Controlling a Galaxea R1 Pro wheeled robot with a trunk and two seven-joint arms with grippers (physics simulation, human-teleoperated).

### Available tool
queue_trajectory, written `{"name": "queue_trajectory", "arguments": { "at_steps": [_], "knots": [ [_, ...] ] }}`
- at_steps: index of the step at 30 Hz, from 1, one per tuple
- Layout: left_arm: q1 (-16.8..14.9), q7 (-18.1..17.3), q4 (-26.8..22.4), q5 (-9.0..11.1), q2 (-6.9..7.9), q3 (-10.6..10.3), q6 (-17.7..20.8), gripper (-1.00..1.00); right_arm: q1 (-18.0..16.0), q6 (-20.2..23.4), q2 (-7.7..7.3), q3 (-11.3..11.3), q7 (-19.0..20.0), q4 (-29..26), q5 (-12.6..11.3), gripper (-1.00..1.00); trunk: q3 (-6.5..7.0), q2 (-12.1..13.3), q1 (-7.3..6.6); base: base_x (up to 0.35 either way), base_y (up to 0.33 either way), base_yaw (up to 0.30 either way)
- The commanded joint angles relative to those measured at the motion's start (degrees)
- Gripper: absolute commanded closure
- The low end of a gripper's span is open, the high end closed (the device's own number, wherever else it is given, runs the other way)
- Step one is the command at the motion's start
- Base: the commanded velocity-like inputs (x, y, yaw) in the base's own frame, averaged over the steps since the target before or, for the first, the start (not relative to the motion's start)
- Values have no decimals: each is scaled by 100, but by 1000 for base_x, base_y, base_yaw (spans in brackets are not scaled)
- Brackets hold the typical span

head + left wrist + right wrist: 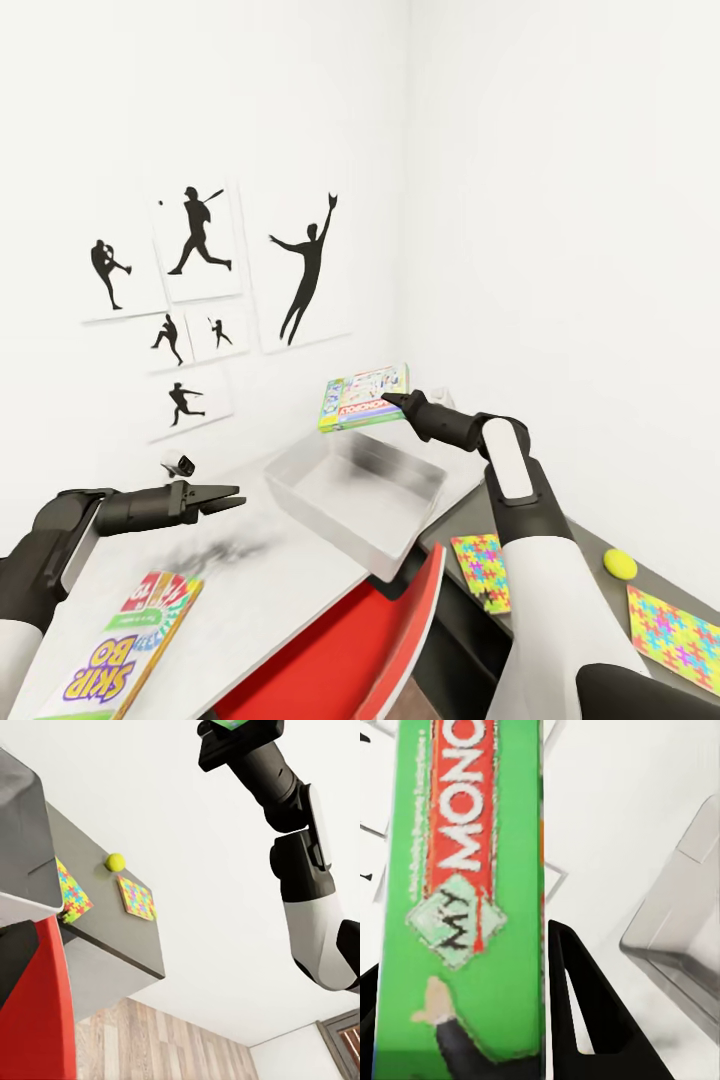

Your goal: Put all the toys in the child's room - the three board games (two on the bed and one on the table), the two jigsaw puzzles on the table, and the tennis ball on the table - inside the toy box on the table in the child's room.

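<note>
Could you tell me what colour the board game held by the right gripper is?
Mostly bright green with a red-orange title band in white letters, clearest in the right wrist view: board game.

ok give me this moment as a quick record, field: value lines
right claw: shut on green Monopoly board game, held above toy box
toy box: grey, on table, looks empty
left claw: empty, jaws close together, open or shut unclear
Skip-Bo board game: flat on table, below left claw
jigsaw puzzles: on the dark surface, outside box
tennis ball: between the puzzles

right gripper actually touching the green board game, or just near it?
Touching. In the right wrist view the green board game sits clamped between the right gripper fingers, pressed against its edge.
</note>
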Motion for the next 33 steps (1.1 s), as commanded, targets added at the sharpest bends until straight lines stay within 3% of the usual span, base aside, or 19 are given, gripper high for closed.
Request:
{"name": "queue_trajectory", "arguments": {
  "at_steps": [1, 22, 33],
  "knots": [
    [-2, -21, -1, 0, 1, -3, 61, -100, -5, 34, 10, -22, 23, -1, 20, 100, -6, -7, 4, 150, 0, 0],
    [-2, -21, -2, 0, 3, -1, 61, -100, -19, 73, 1, -50, -23, -44, -4, 100, -6, -7, 4, 21, 0, 0],
    [-2, -21, -2, 1, 4, 2, 61, -100, 423, 198, -2, -101, -67, -44, -49, 100, -6, -7, 4, 0, 0, 0]
  ]
}}
